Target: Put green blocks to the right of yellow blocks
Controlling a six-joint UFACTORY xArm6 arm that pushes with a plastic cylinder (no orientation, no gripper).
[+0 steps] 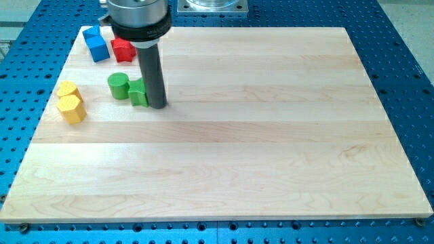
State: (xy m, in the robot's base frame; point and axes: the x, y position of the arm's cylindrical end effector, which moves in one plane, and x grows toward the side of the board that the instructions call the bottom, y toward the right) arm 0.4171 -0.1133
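A green cylinder [119, 85] stands on the wooden board [271, 135] at the view's upper left. A second green block [137, 93] sits just to its right, partly hidden by my rod. My tip [157, 105] rests on the board, touching the right side of that second green block. Two yellow blocks lie left of the greens: a star-like one [67, 90] and a hexagonal one [72, 108] just below it, touching it.
A long blue block [96, 47] and a smaller blue block [91, 32] lie at the view's top left. A red block [123, 49] sits right of them, partly under the arm's body. A blue perforated table [407, 81] surrounds the board.
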